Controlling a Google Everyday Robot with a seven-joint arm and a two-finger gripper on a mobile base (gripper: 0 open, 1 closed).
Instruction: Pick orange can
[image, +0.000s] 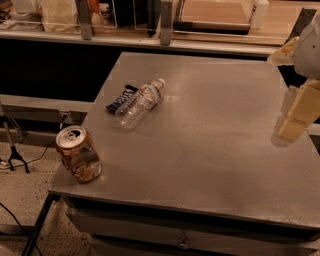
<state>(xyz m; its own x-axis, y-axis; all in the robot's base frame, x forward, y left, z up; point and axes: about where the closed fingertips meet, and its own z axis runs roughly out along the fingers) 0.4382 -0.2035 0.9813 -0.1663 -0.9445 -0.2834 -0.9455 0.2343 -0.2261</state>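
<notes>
The orange can (78, 154) stands upright at the near left corner of the grey table (210, 145). It has a silver top with a pull tab and pale and dark label markings. My gripper (296, 116) hangs at the far right edge of the view, above the table's right side. It is far from the can and holds nothing that I can see.
A clear plastic bottle (139, 104) lies on its side at the table's back left, against a dark snack wrapper (119, 99). A counter with shelves (165, 25) runs behind the table. Cables and a stand foot (12, 155) are on the floor at left.
</notes>
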